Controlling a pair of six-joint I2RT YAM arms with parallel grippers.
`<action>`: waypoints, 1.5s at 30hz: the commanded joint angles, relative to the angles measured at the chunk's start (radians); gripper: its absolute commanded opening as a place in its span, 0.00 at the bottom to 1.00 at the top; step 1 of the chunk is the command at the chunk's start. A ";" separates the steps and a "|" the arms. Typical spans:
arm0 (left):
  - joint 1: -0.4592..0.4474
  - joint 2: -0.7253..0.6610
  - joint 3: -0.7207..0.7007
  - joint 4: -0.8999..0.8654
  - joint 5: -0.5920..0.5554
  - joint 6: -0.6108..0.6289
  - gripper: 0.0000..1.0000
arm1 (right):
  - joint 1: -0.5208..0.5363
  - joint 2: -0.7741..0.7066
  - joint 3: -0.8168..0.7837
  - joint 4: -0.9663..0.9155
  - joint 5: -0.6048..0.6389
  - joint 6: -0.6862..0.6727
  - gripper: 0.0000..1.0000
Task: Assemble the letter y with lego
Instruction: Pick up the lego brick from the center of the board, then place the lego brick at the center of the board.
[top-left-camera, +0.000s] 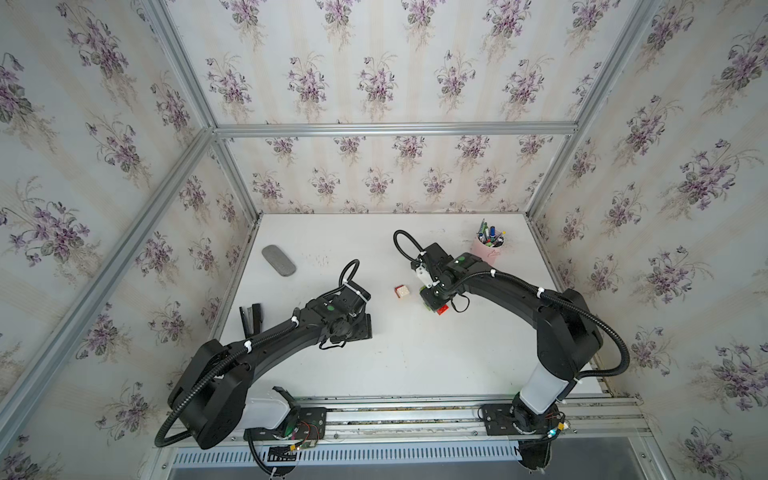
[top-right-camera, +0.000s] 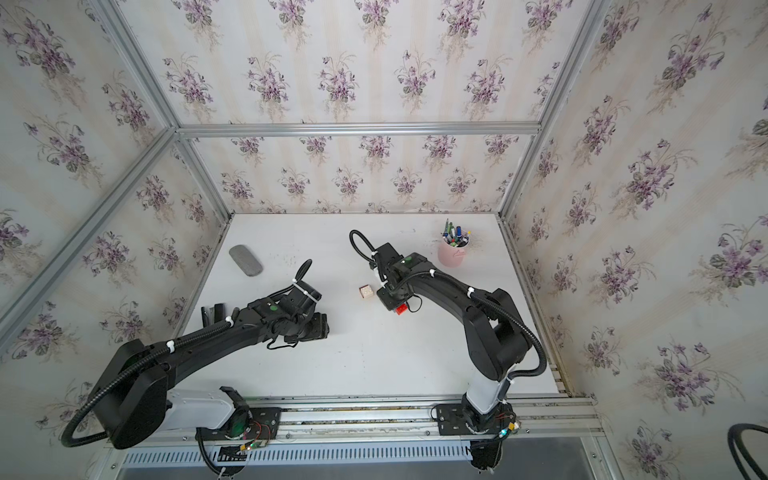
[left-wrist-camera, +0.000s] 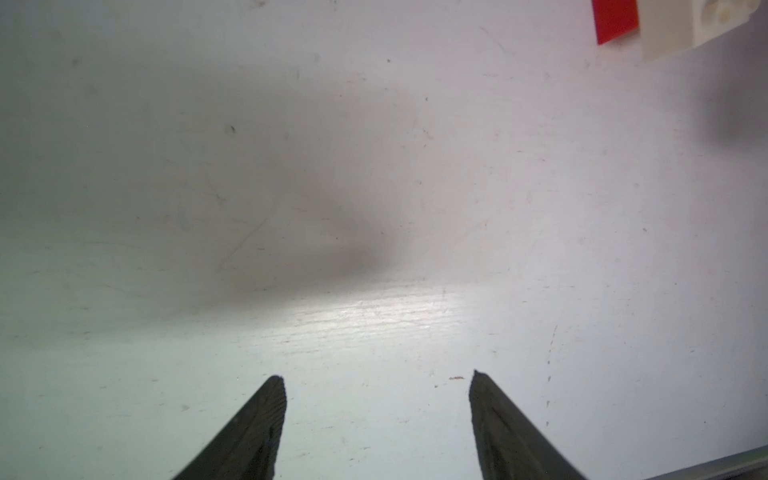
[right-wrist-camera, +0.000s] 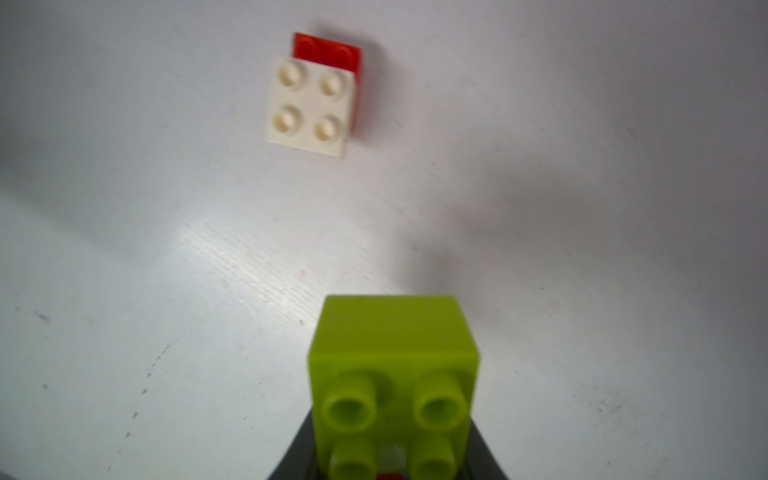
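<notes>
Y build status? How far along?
Early. Done: a white brick stacked on a red brick on the table. In hand: right gripper clamps a joined piece of lime green and red bricks; left gripper open, empty. Left: no Y shape yet; blue brick unseen.

Around me, violet-flowered wallpaper (top-left-camera: 374, 83) covers three walls, edged by aluminium rails (top-left-camera: 395, 129); my white tabletop (top-left-camera: 415, 353) is scuffed, softly lit.
</notes>
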 joint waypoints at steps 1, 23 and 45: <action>0.000 0.019 0.026 0.000 0.002 0.012 0.72 | -0.012 0.039 -0.005 0.018 0.008 0.062 0.25; -0.003 0.046 0.031 0.006 0.003 0.015 0.72 | -0.013 0.107 -0.025 0.019 0.068 0.082 0.45; -0.003 -0.001 0.013 0.007 -0.023 -0.014 0.72 | 0.048 0.148 0.228 0.104 -0.043 0.111 0.57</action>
